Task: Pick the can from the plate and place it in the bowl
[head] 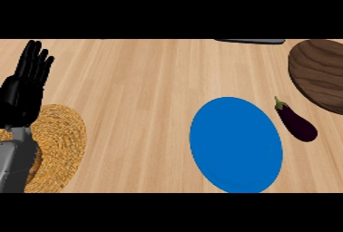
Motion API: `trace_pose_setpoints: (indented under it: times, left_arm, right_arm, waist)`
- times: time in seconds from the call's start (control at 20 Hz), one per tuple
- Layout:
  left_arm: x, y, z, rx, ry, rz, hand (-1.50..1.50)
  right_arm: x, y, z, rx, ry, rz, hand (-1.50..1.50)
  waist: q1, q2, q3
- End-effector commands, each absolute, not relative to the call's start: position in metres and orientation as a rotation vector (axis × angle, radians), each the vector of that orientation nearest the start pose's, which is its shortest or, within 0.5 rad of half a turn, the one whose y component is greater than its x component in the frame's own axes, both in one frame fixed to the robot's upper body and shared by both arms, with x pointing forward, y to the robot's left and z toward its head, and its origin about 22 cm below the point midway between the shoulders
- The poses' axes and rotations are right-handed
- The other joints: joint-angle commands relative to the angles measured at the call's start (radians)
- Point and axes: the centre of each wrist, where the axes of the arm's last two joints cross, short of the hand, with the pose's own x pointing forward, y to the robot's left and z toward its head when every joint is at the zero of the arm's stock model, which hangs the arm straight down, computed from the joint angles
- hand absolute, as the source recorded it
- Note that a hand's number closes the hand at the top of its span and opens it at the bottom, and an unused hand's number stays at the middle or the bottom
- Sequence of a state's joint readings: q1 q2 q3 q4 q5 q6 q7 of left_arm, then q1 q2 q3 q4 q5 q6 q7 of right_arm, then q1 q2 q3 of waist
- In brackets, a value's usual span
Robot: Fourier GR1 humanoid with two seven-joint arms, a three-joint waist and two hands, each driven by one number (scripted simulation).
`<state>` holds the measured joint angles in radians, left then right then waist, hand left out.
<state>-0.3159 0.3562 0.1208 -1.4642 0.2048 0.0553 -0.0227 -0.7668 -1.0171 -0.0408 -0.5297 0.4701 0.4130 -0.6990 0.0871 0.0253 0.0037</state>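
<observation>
Head view, looking steeply down on a light wooden counter top (140, 90) w/ grain running near-to-far.

Left hand (23, 90) — black, at the far-left edge of view, fingers straight and pointing up/away, spread slightly apart, holding nothing. Its grey forearm (13, 165) comes in from the lower-left corner. Hand and forearm overlap a round woven straw-coloured basket-like bowl (64, 145), which sits at the near left, partly cut off by the view's left edge and partly hidden by the arm.

Right hand: not visible anywhere in this view.

Flat blue round plate (236, 144) lies near, right of centre, looks taller than wide. Its surface shows plain blue — no can visible on it, and no can visible elsewhere on the counter; can't tell where the can is.

Dark purple aubergine w/ a green stem (296, 121) lies just beside the plate's far-right rim, on the counter, stem end pointing far, body angled toward near right. Looks apart from the plate by a thin gap.

Dark brown wooden round board or dish (320, 72) at far right, cut off by the right edge, well apart from the plate, near the aubergine's stem end.

Thin dark grey object (251, 41) at the far edge, right of centre — only a sliver shows, can't tell what it is.
</observation>
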Motion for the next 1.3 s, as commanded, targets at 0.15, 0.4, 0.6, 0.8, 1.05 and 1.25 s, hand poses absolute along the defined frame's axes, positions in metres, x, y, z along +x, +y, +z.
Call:
trace_pose_setpoints:
  times: [0.15, 0.4, 0.6, 0.8, 1.05, 1.25]
  left_arm:
    - [0.317, 0.292, 0.09, 0.162, -1.828, -0.017, 0.0]
    - [0.318, 0.309, 0.096, 0.152, -1.82, -0.014, 0.0]
    - [0.317, 0.296, 0.09, 0.164, -1.827, -0.021, 0.0]
    - [0.311, 0.312, 0.093, 0.176, -1.828, -0.024, 0.0]
    - [0.312, 0.314, 0.098, 0.18, -1.833, -0.012, 0.0]
    - [0.31, 0.312, 0.093, 0.178, -1.836, -0.01, 0.0]
  right_arm:
    - [0.363, -0.496, 0.167, -0.653, -1.378, 1.032, 1.5]
    - [0.377, -0.474, 0.131, -0.511, -1.363, 0.905, -1.5]
    - [0.376, -0.474, 0.122, -0.345, -1.466, 0.769, -1.5]
    - [0.372, -0.484, 0.133, -0.381, -1.644, 0.572, -1.5]
    - [0.354, -0.508, 0.14, -0.455, -1.71, 0.346, -1.5]
    - [0.33, -0.538, 0.155, -0.503, -1.706, 0.227, -1.5]
  waist:
    - [-0.005, 0.006, 0.001]
    - [-0.004, 0.006, 0.001]
    - [-0.015, 0.005, 0.002]
    - [-0.005, 0.007, 0.004]
    - [-0.01, 0.011, 0.004]
    - [-0.004, 0.017, 0.006]
